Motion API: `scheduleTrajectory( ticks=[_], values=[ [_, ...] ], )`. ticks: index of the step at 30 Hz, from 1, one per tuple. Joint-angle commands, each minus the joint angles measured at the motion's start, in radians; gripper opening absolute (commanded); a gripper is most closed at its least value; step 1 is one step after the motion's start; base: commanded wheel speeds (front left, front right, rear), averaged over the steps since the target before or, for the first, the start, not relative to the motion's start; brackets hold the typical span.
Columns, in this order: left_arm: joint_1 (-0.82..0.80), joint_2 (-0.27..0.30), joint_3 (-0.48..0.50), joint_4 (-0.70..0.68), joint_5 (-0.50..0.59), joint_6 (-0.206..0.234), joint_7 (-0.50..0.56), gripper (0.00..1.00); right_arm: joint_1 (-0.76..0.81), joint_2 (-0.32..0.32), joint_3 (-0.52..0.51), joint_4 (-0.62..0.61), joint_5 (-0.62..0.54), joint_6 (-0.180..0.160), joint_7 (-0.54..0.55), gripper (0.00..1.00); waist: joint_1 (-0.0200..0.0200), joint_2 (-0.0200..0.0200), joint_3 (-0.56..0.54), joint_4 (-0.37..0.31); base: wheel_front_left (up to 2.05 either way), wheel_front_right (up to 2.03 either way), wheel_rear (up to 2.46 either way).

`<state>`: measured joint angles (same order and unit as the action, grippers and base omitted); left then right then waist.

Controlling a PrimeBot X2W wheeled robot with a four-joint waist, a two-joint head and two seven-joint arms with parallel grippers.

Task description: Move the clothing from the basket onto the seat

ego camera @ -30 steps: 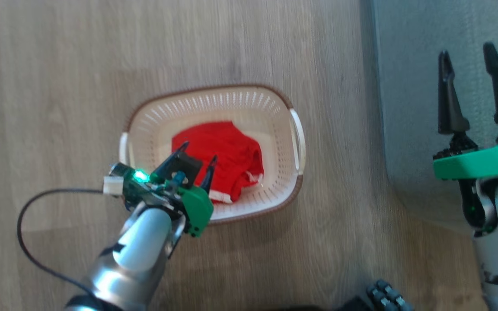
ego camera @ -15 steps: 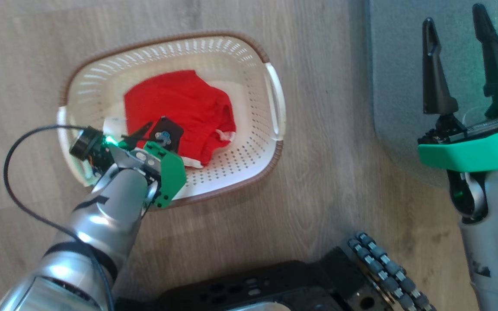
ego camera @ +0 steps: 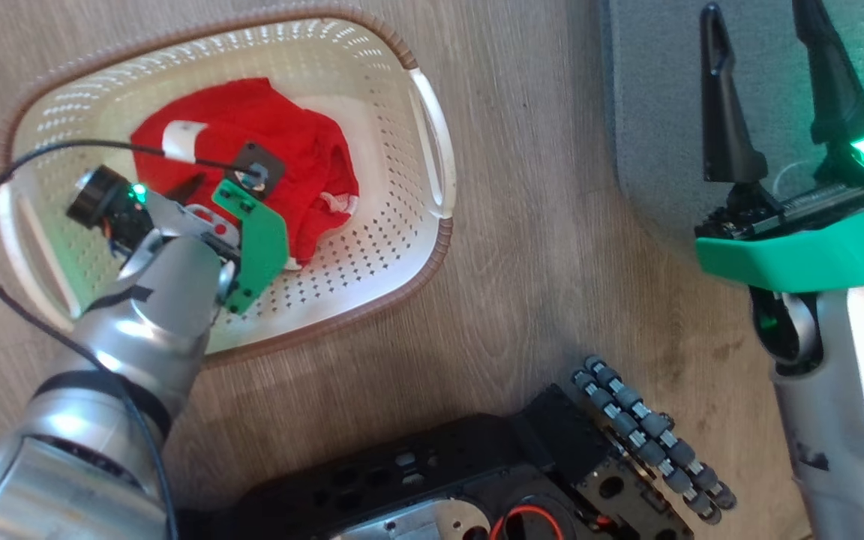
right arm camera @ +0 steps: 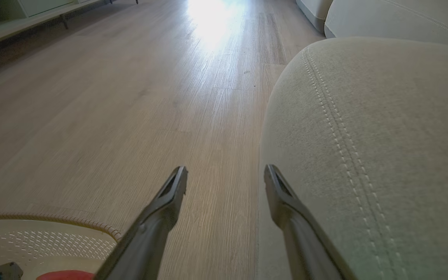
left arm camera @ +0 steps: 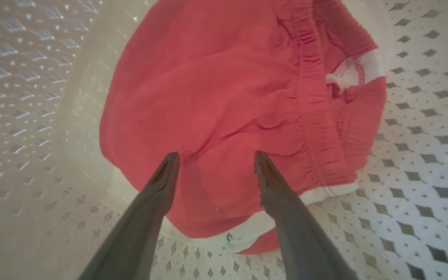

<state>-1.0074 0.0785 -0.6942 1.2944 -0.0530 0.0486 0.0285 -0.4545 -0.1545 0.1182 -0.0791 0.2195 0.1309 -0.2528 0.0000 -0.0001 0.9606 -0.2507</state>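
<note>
A: What is counted in the basket?
B: One heap of clothing point(left arm camera: 216, 97) is seen, bright red and soft. Whether it is one garment or more cannot be told. A gathered, ribbed band is run down it, and white trim is shown at its edges.
A: Where is it laid?
B: It is laid on the bottom of the one basket point(ego camera: 372, 247), a rounded-rectangular cream plastic tub. Its walls and bottom are pierced with small holes, its rim is wrapped in a brown woven-look band, and two white handles point(ego camera: 432, 142) are set at its short ends.
A: How is the left pincer point(left arm camera: 215, 154) held?
B: It is lowered inside the basket with its two dark fingers spread wide. Nothing is clamped. The tips are placed at the red cloth, though contact cannot be confirmed.
A: And the right pincer point(right arm camera: 225, 169)?
B: It is held wide open and empty, well apart from the basket, at the edge of the one seat point(right arm camera: 383, 136). That cushion is covered in grey-green fabric, rounded at the corner, and sewn with a double line of pale stitching.
A: What is underneath?
B: A pale wood-plank floor point(ego camera: 537, 225) is laid beneath basket and seat.
</note>
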Motion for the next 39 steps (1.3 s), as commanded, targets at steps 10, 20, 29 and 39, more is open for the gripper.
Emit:
scheduleTrajectory(
  ticks=[10, 20, 29, 39],
  values=[
    [0.006, 0.054, -0.028, -0.004, 0.015, 0.044, 0.155, 1.0, 0.021, 0.011, 0.03, -0.032, -0.008, 0.0, -0.009, 1.0, 0.0, 0.0001, 0.035, -0.026, 0.0, 0.0, 0.0],
    [-0.003, 0.065, -0.038, -0.004, 0.0, 0.049, 0.197, 1.0, 0.039, 0.019, 0.035, -0.051, -0.024, 0.0, -0.009, 1.0, 0.0, 0.0001, 0.056, -0.032, 0.0, 0.0, 0.0],
    [0.001, 0.069, -0.038, -0.004, -0.022, 0.053, 0.197, 0.84, 0.03, 0.022, 0.048, -0.056, -0.029, 0.0, -0.009, 1.0, 0.0, 0.0001, 0.067, -0.035, 0.0, 0.0, 0.0],
    [0.004, 0.078, -0.034, -0.004, -0.053, 0.048, 0.21, 0.0, 0.026, 0.021, 0.05, -0.068, -0.035, 0.0, -0.009, 1.0, 0.0, 0.0001, 0.071, -0.035, 0.0, 0.0, 0.0]
  ],
)
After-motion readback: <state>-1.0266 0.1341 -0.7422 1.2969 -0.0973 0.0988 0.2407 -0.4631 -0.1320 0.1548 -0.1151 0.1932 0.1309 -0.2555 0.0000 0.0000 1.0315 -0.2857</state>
